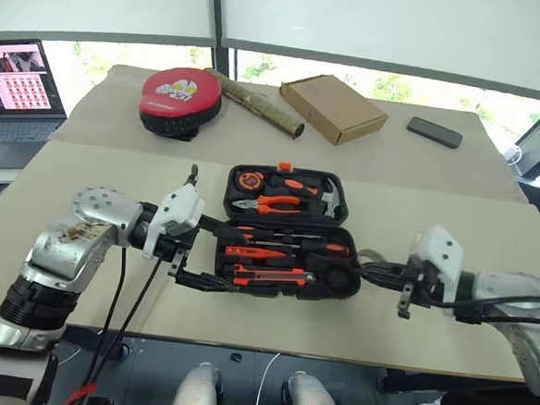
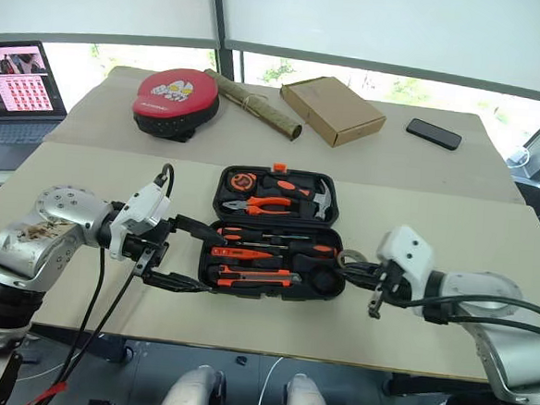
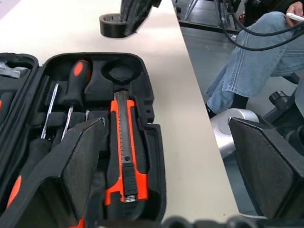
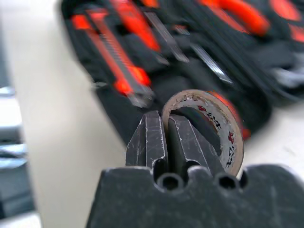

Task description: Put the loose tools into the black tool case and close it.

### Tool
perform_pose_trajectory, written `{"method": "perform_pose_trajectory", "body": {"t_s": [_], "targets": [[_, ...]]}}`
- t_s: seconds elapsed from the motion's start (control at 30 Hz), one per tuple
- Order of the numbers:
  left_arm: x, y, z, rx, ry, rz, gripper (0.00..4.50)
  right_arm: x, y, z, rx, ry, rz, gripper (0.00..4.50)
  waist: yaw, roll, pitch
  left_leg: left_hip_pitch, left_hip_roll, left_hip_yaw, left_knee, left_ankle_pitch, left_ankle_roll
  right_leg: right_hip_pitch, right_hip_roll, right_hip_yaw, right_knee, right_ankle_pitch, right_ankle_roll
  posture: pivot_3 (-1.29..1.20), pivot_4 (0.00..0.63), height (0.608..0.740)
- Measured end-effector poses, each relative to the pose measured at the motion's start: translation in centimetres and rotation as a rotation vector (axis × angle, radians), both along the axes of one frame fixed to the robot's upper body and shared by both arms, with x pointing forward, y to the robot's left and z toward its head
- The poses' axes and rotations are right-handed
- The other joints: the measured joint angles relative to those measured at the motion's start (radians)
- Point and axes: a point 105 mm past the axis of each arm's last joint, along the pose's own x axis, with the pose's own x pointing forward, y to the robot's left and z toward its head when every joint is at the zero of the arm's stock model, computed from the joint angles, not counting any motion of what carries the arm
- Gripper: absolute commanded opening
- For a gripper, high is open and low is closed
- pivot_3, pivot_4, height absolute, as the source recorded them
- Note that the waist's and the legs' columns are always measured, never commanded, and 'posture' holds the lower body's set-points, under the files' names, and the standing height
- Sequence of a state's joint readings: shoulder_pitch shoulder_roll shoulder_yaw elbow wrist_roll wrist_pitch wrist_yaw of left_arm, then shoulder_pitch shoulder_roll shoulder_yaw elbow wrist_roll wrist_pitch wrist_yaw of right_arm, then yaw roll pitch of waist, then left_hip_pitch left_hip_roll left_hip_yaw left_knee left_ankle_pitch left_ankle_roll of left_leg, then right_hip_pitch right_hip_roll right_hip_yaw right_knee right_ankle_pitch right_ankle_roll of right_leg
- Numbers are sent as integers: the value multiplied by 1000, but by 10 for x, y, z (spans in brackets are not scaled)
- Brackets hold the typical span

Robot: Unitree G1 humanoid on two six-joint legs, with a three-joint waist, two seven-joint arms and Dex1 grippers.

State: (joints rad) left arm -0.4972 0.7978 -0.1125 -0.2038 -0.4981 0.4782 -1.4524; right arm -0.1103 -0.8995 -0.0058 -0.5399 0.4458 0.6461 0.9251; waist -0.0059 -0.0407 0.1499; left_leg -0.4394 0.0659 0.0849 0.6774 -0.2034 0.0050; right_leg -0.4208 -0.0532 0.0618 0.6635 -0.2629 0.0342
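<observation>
At the table's near edge, the right gripper [image 4: 164, 137] is pinching the wall of the small tape roll [image 4: 223, 123], seemingly just off the black tool case [image 1: 285, 231], while the left gripper [image 1: 209, 254] is spread wide around its near-left corner, utility knife [image 3: 124, 147] and screwdrivers [image 1: 281, 245] lying inside.

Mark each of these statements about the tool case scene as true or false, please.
1. The black tool case lies open. True.
2. The right tool is shut on the tape roll. True.
3. The utility knife lies on the table outside the case. False: it sits in a recess of the case.
4. The left tool is shut on a screwdriver. False: its fingers stand open at the case's left end, holding nothing.
5. The cardboard box stands open. False: it is closed.
</observation>
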Motion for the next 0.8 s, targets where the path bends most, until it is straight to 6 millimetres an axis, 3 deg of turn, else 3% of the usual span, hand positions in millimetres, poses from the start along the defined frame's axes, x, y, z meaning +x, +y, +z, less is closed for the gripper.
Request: {"method": "perform_pose_trajectory", "body": {"t_s": [0.13, 0.3, 0.63, 0.73, 0.8], "targets": [[0, -1, 0, 0, -2, 0, 4500, 5, 10, -12, -39, 4, 10, 7, 2, 0, 0, 0, 0, 0, 0, 0, 0, 0, 0, 0, 0, 0, 0, 0, 150, 740], [1, -1, 0, 0, -6, 7, 4500, 15, 4, -26, -112, 5, -31, 7, 4, 0, 0, 0, 0, 1, 0, 0, 0, -1, 0, 0, 0, 0, 0, 0, 150, 740], [0, -2, 1, 2, -18, 10, 4500, 7, 12, -16, -125, -15, 26, 3396, 6, 0, 0, 0, 0, 0, 0, 0, 0, -1, 0, 0, 0, 0, 0, 0, 150, 740], [4, -1, 0, 6, -23, 37, 4500, 0, 17, -6, -82, 6, 40, 3396, 6, 0, 0, 0, 0, 0, 0, 0, 0, 0, 0, 0, 0, 0, 0, 0, 150, 740], [11, 4, -3, 14, -23, 81, 4500, 2, 8, 5, -76, -5, 5, 3396, 7, 0, 0, 0, 0, 0, 0, 0, 0, 0, 0, 0, 0, 0, 0, 0, 150, 740]]}}
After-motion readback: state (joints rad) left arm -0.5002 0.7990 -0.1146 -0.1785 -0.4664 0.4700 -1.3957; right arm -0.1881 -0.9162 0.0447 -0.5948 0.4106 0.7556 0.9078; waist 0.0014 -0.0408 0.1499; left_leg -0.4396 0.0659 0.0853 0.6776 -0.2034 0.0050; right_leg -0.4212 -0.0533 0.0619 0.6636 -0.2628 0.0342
